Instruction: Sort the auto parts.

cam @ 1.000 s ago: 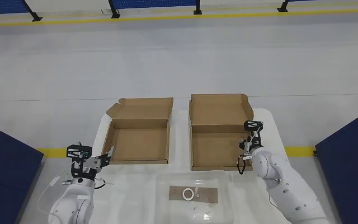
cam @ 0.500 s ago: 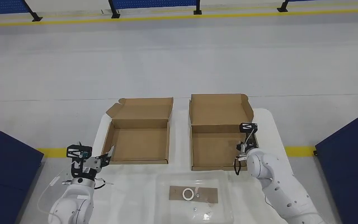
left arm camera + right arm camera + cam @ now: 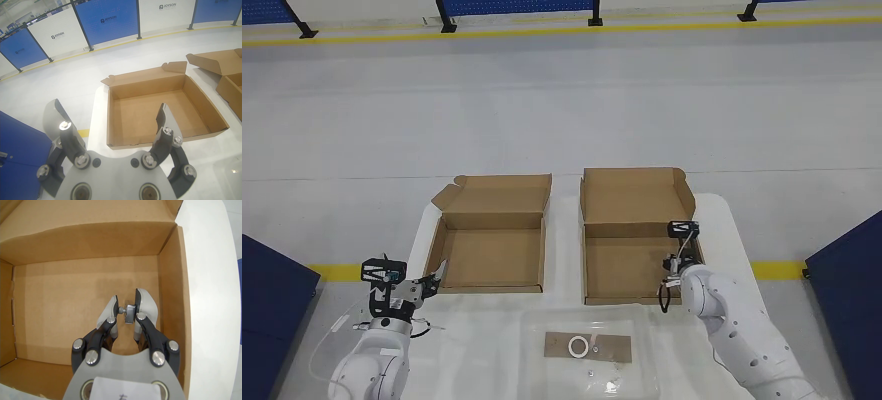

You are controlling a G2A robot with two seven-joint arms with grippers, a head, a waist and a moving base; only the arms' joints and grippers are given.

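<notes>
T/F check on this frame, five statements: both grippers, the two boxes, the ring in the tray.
1. The right gripper is shut on a small metal part. True.
2. That part lies loose on a box floor. False: it is clamped in the gripper, over the right cardboard box.
3. The left gripper is open, holding nothing, by the left cardboard box. True.
4. The white ring sits in the left cardboard box. False: it lies on a cardboard strip in the clear tray.
5. Both boxes are shut. False: both lids are folded back.
</notes>
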